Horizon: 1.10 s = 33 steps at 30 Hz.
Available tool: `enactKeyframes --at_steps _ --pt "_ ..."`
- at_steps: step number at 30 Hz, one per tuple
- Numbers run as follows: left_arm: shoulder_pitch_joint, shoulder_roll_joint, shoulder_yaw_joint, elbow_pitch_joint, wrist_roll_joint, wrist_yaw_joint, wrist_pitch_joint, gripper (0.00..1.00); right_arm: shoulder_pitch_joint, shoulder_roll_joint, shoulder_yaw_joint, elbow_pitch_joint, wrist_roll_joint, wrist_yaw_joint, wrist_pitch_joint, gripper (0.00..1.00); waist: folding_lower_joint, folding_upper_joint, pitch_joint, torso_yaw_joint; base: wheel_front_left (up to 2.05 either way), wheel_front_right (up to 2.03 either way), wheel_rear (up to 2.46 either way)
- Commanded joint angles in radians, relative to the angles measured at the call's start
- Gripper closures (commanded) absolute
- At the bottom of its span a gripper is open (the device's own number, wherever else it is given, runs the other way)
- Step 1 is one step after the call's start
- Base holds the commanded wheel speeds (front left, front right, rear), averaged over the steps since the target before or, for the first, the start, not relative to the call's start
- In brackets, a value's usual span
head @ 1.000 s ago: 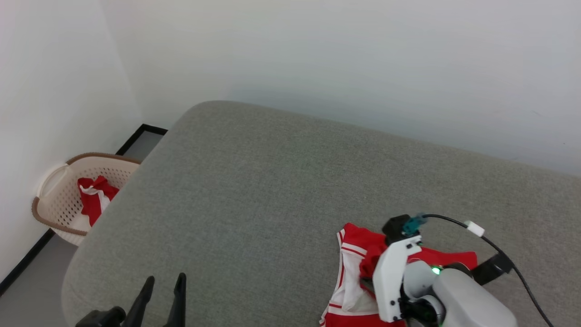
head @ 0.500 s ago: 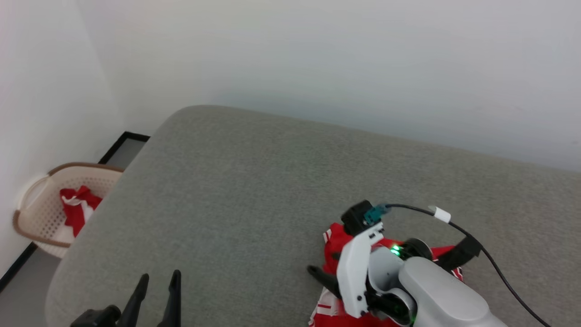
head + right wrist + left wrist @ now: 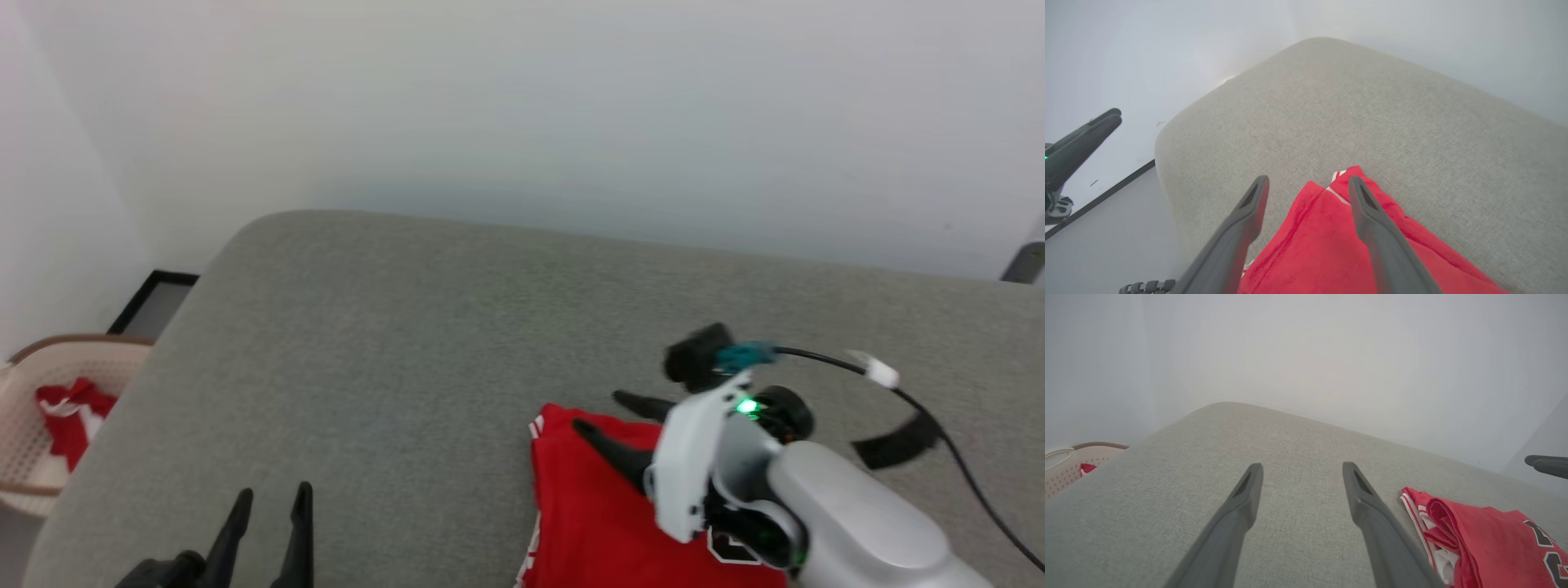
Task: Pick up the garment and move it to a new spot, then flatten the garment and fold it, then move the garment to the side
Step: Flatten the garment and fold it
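Red jersey cloth, the garment, lay on the near right part of a grey upholstered platform. Its near side ran out of the head view's lower edge. In the left wrist view the garment showed a rolled fold along its left edge, with red-and-white striped trim and white fabric under it. Black, white-edged lettering sat further right.

The right tool hung over the garment's far left corner with its two dark fingers spread apart and nothing between them. In its own wrist view the right tool straddled that red corner. I could not tell whether the fingertips touched the cloth. A green light glowed on the wrist, and a black cable looped off to the right.

The left tool was at the near left, well apart from the garment. Its fingers were likewise apart and empty above bare grey fabric.

Off the platform's left edge a beige perforated basket with a brown rim stood on the floor against the white wall. It held a smaller red-and-white cloth.
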State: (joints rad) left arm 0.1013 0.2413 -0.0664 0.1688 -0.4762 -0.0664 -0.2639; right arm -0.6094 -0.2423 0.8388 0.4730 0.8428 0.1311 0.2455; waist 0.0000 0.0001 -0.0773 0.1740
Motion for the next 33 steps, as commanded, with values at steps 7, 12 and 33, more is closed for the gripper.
enactKeyframes --at_steps 7,12,33 --pt "0.017 -0.001 0.024 -0.023 0.035 -0.007 0.001 0.00 0.079 -0.094 -0.090 -0.043 -0.026 -0.001 -0.124 0.00 0.0000 -0.0001 -0.005 -0.073 0.00 0.00 0.00" --pt "0.027 -0.003 0.039 -0.032 0.059 -0.004 0.001 0.00 0.151 -0.148 -0.191 -0.045 -0.037 -0.001 -0.232 0.00 0.0000 -0.0001 -0.009 -0.110 0.00 0.00 0.00" --pt "0.072 0.018 0.102 -0.029 0.112 0.001 0.001 0.00 0.416 -0.217 -0.501 -0.022 -0.139 -0.001 -0.410 0.00 0.0000 -0.0001 -0.027 -0.172 0.00 0.00 0.00"
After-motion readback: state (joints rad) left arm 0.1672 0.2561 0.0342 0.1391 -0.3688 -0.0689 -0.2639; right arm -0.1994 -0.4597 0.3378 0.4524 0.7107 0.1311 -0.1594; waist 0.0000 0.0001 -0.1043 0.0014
